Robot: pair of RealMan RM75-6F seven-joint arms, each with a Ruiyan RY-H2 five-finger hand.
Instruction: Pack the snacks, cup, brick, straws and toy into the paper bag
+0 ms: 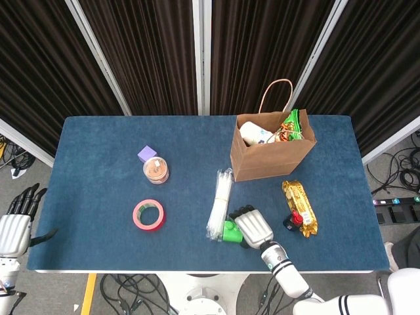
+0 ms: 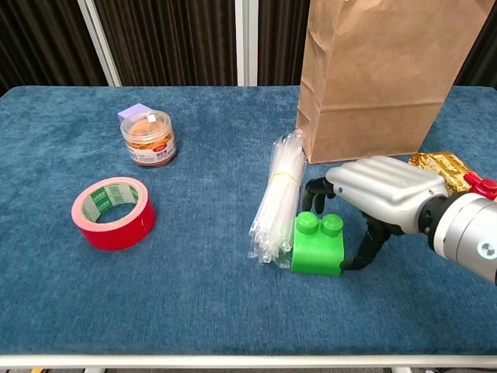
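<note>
The green brick lies on the table beside the bundle of straws. My right hand arches over the brick; its fingers curl down behind the studs and its thumb reaches the brick's right side. In the head view the right hand covers part of the brick. The paper bag stands upright behind, holding a white cup and a green snack. A gold snack and a small red-capped toy lie right of the hand. My left hand hangs with fingers apart, off the table's left corner.
A red tape roll, a snack jar and a purple cube stand on the left half of the blue table. The table's front edge runs just below the brick.
</note>
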